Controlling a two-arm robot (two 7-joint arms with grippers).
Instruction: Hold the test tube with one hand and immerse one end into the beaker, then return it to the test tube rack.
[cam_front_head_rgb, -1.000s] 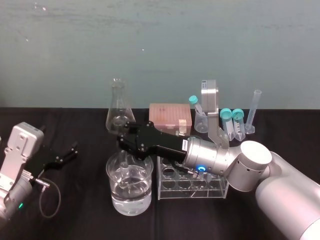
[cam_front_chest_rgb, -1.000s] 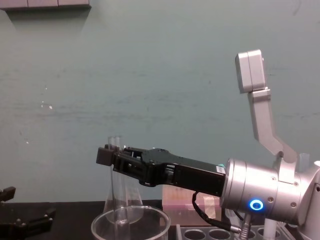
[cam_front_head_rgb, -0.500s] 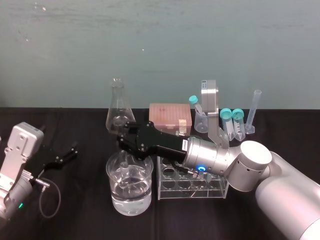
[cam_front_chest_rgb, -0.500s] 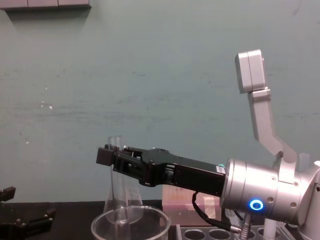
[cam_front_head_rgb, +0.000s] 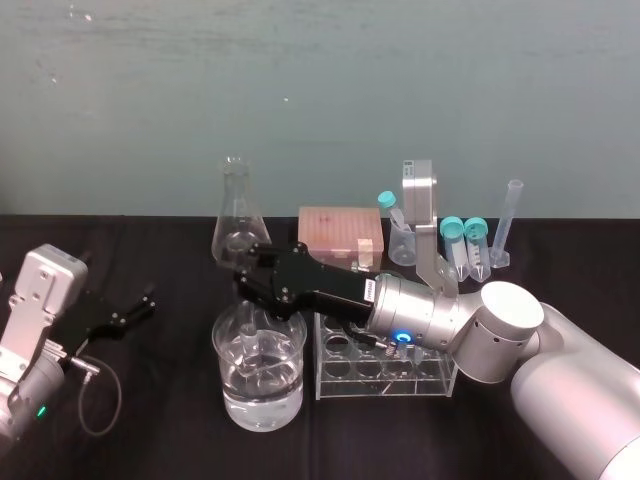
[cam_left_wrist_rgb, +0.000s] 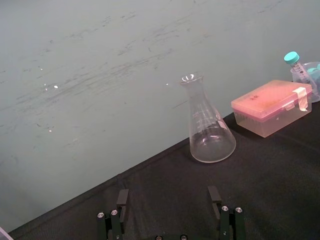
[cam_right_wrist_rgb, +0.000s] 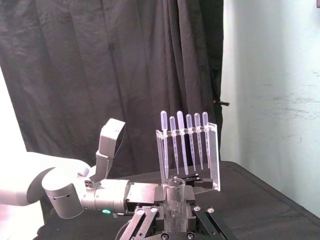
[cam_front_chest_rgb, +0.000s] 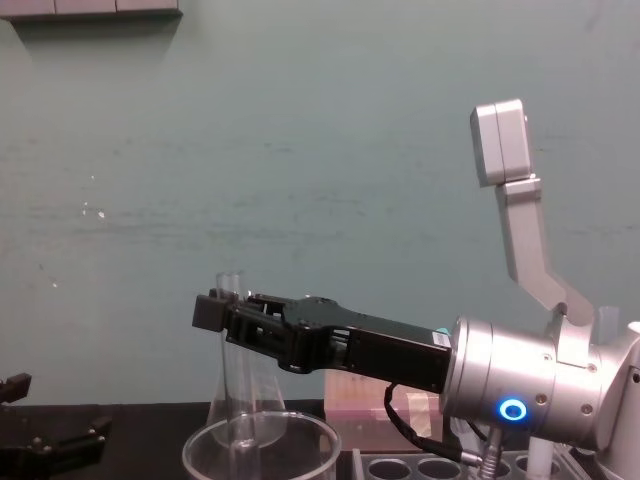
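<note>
Your right claw (cam_front_head_rgb: 248, 290) is pinching the one test tube (cam_right_wrist_rgb: 175, 199) upright, lower end pointing down into the single beaker (cam_front_head_rgb: 225, 395) beside the one test tube rack (cam_front_head_rgb: 430, 375), while your left claw (cam_front_head_rgb: 138, 308) is idling, spread, at the counter's (cam_front_head_rgb: 170, 425) left.

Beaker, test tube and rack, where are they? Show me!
beaker (cam_front_head_rgb: 258, 405): head view, front glass wall.
test tube (cam_right_wrist_rgb: 175, 197): right wrist view, glass just under its open top.
test tube rack (cam_front_head_rgb: 385, 384): head view, front wall.

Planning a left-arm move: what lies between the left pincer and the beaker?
Head view: only bare black table between the open left pincer and the beaker, where the right pincer holds the test tube.
</note>
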